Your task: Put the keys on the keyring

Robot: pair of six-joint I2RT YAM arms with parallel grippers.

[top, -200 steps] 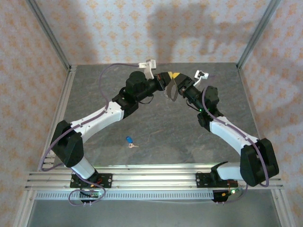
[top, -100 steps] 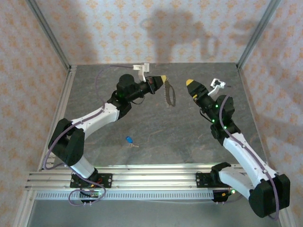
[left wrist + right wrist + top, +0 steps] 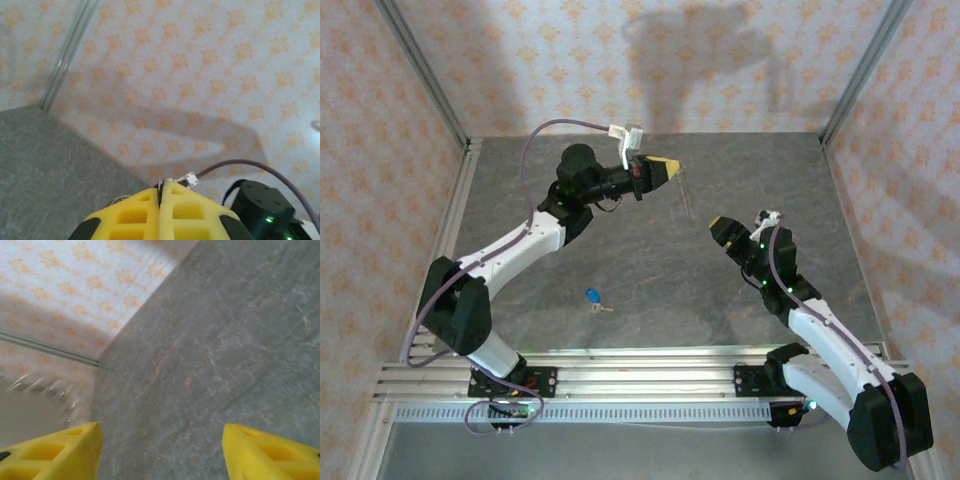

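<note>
keyring faint (blurred), pinched by left gripper

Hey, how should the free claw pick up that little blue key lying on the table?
The key lies flat, so come from straight above and pinch its blue head; the thin blade probably gives less to hold.

Table, grey stone-patterned top, carrying one item: a small key with blue head and pale blade, lying flat on the bare surface just beyond the aluminium rail and sitting left of that rail's middle.
</note>
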